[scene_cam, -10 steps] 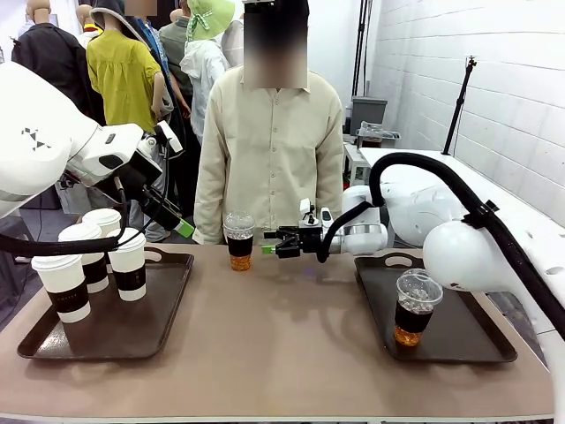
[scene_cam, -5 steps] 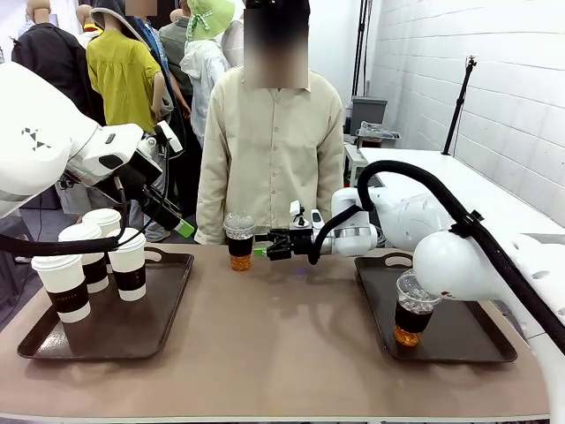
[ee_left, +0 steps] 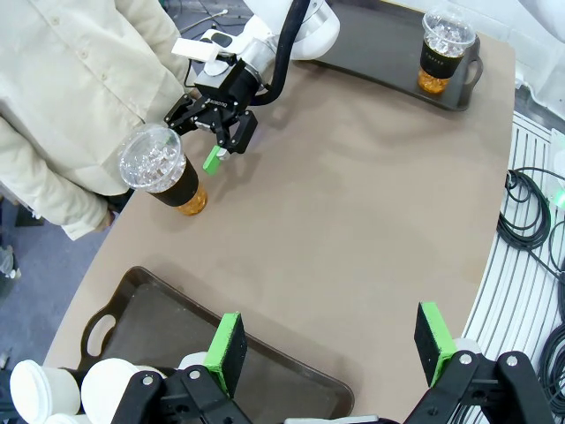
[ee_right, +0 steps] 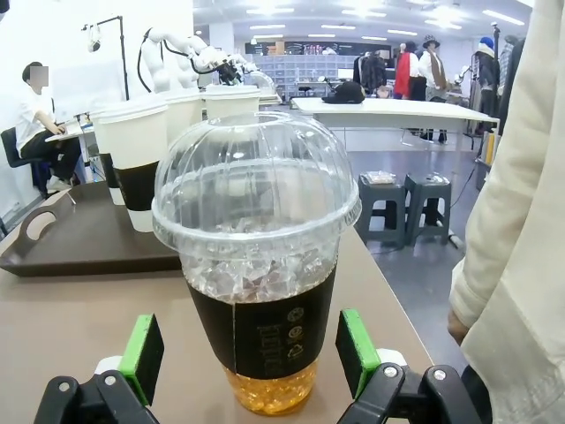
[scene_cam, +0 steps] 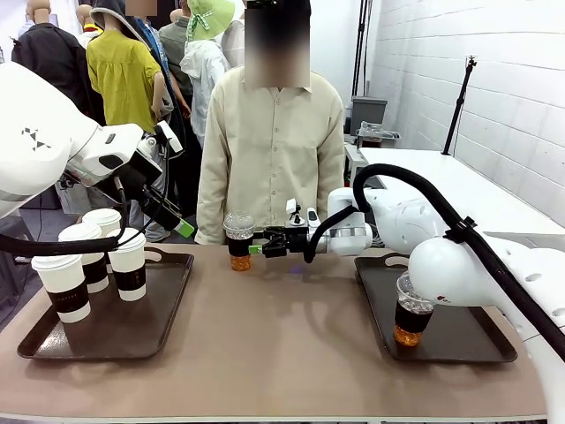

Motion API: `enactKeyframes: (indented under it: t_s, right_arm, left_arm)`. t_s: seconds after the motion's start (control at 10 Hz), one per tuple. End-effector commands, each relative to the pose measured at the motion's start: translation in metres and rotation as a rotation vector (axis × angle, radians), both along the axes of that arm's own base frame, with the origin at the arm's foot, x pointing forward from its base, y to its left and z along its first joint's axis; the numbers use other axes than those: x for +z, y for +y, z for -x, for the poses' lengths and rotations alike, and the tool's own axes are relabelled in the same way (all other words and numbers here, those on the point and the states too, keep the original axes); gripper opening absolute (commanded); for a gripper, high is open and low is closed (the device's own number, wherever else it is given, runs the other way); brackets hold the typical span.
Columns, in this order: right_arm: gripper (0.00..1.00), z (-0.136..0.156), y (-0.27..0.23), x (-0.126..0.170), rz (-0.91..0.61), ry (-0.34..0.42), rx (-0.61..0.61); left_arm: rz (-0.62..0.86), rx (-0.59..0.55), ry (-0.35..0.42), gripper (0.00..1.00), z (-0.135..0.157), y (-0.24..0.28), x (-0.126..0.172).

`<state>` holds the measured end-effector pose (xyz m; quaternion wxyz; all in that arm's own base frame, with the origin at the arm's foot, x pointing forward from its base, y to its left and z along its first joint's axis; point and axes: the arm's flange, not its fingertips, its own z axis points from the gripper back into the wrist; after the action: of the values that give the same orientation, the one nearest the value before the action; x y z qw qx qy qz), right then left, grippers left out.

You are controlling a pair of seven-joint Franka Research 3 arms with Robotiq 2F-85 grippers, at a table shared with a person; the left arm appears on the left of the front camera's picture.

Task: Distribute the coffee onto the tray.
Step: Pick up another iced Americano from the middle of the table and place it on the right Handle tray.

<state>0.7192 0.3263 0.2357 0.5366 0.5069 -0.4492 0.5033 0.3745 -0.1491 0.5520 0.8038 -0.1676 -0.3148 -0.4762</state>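
Note:
A clear dome-lidded coffee cup (scene_cam: 239,240) with ice and amber liquid stands on the table's far edge, in front of the person. My right gripper (scene_cam: 256,247) is level with it, just to its right, and open. In the right wrist view the green pads (ee_right: 142,348) flank the lower part of the cup (ee_right: 252,221) with a gap on each side. A second clear cup (scene_cam: 412,310) stands on the right tray (scene_cam: 468,340). Several white paper cups (scene_cam: 130,263) stand on the left tray (scene_cam: 168,309). My left gripper (ee_left: 331,346) hangs open and empty above that tray.
The person (scene_cam: 269,150) stands close behind the far edge, arms down beside the cup. The brown tabletop (scene_cam: 282,344) lies bare between the two trays. Cables (ee_left: 530,230) lie on the floor past the table's side.
My right gripper has slid left along the far edge, up to the clear cup. The cups, the trays and my left arm have stayed put.

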Motion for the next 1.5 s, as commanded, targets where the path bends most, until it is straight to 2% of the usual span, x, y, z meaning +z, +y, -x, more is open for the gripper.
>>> enactKeyframes:
  t_s: [0.0, 1.4]
  right_arm:
    - [1.0, -0.009, 0.009, 0.003, 0.023, 0.011, 0.003]
    - [1.0, -0.017, 0.053, -0.004, 0.006, 0.035, 0.013]
  left_arm:
    - [0.006, -0.008, -0.001, 1.0, -0.002, 0.002, -0.001]
    - [0.006, -0.008, -0.001, 1.0, -0.002, 0.002, -0.001]
